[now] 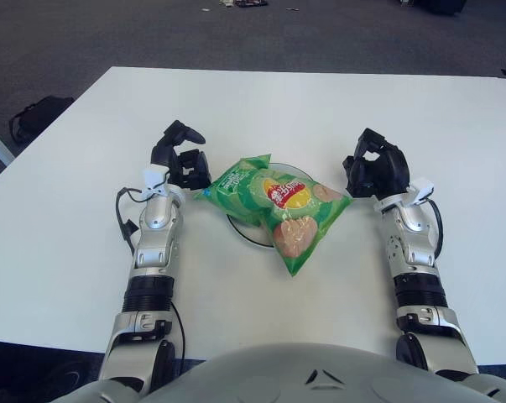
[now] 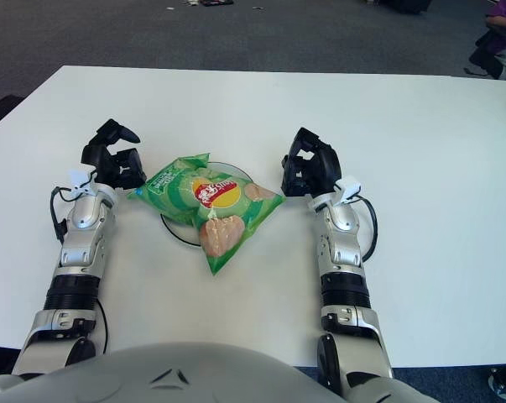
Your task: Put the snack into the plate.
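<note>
The snack bag (image 1: 276,204) lies across the plate (image 1: 240,228), so placement looks done; my left hand (image 1: 181,159) at nine o'clock and right hand (image 1: 374,165) at three sit loosely curled, holding nothing.

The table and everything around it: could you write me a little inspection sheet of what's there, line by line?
Surface: white table, seen from above.
Job's things: green snack bag lies on top of the plate, covering most of it; only parts of the rim show.
Clutter: a bit of another green item at the table's far right edge.
Hands: left hand just left of the bag's corner, fingers loosely spread, holding nothing; right hand just right of the bag, also holding nothing.
Cables: a black cable loops beside the left forearm, another beside the right forearm.
Surroundings: dark carpet floor; a black bag on the floor to the left.
</note>
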Action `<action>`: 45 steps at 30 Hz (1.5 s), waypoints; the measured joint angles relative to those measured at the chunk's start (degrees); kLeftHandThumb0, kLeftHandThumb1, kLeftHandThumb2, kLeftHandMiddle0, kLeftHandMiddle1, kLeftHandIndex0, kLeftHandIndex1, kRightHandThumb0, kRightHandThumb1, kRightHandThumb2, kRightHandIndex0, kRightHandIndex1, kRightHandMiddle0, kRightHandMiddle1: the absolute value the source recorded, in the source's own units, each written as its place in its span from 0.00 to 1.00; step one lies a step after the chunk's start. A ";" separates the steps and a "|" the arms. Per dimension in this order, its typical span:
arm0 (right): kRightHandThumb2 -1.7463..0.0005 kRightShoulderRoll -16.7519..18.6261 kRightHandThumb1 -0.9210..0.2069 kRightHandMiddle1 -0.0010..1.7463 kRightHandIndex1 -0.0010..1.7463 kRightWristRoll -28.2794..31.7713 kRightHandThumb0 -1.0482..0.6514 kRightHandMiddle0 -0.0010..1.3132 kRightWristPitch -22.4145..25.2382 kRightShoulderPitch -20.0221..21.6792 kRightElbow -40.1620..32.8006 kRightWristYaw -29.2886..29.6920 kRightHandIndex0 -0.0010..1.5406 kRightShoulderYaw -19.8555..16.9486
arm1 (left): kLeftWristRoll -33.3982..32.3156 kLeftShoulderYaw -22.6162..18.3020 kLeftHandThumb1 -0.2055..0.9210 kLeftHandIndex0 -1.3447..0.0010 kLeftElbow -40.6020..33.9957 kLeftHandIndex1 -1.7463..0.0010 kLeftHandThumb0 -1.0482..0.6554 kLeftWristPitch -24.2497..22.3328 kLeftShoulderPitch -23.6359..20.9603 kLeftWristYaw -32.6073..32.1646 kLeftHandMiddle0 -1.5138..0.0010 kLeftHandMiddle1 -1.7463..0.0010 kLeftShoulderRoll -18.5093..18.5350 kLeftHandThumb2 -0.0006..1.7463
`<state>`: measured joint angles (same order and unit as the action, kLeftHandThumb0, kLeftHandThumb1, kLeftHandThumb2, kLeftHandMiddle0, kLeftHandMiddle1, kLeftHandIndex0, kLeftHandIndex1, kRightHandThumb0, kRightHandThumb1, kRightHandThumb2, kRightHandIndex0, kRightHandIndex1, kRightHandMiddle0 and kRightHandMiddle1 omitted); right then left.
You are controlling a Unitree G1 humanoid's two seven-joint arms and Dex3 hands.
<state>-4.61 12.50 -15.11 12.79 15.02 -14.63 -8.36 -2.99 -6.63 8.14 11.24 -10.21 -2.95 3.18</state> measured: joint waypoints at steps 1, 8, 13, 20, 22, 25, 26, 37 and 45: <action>0.08 -0.02 0.74 1.00 1.00 0.00 0.27 0.62 0.03 -0.02 -0.06 -0.11 0.90 0.06 | -0.01 0.00 0.39 0.49 0.02 0.00 0.31 0.11 0.00 0.00 0.07 0.00 0.00 0.81; 0.08 -0.34 0.74 1.00 1.00 -0.04 0.27 0.62 1.07 -0.20 -0.45 -0.65 0.90 0.89 | -0.01 0.00 0.40 0.50 0.32 0.00 0.32 0.60 0.00 0.00 0.07 0.00 -0.03 0.80; 0.09 -0.44 0.74 1.00 1.00 -0.03 0.27 0.61 1.81 -0.35 -0.87 -0.93 0.90 1.14 | 0.13 0.04 0.38 0.48 0.47 0.00 0.31 0.68 0.00 -0.10 0.07 0.00 -0.04 0.82; 0.10 -0.46 0.72 1.00 1.00 0.01 0.28 0.61 2.23 -0.53 -1.34 -1.00 0.90 1.13 | 1.49 0.33 0.37 0.48 0.62 0.00 0.31 0.68 0.00 -1.10 0.06 0.00 -0.02 0.83; 0.10 -0.46 0.72 1.00 1.00 0.01 0.28 0.60 2.40 -0.55 -1.41 -1.02 0.91 1.13 | 1.61 0.46 0.38 0.48 0.68 0.00 0.31 0.69 0.00 -1.12 0.06 0.00 0.00 0.83; 0.10 -0.46 0.72 1.00 1.00 0.09 0.28 0.60 2.78 -0.58 -1.52 -1.06 0.91 1.12 | 1.73 0.57 0.38 0.48 0.93 0.00 0.31 0.78 0.00 -1.11 0.06 0.00 0.03 0.82; 0.10 -0.45 0.72 1.00 1.00 0.16 0.28 0.60 2.93 -0.59 -1.57 -1.09 0.91 1.11 | 1.75 0.59 0.38 0.48 1.08 0.00 0.31 0.89 -0.01 -1.11 0.06 0.00 0.04 0.82; 0.10 -0.42 0.71 1.00 1.00 0.73 0.28 0.60 3.27 -0.72 -1.85 -1.57 0.91 0.85 | 1.83 1.01 0.38 0.49 1.57 0.00 0.31 2.63 -0.07 -1.11 0.07 0.00 0.12 0.82; 0.10 -0.42 0.71 1.00 1.00 0.76 0.28 0.60 3.27 -0.75 -1.90 -1.52 0.91 0.84 | 1.82 1.15 0.38 0.48 1.61 0.00 0.31 2.78 -0.07 -1.11 0.07 0.00 0.14 0.82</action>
<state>-5.03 13.26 -11.84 12.04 13.11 -16.16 -7.52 -1.17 -5.47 9.75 14.02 -10.28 -4.06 3.32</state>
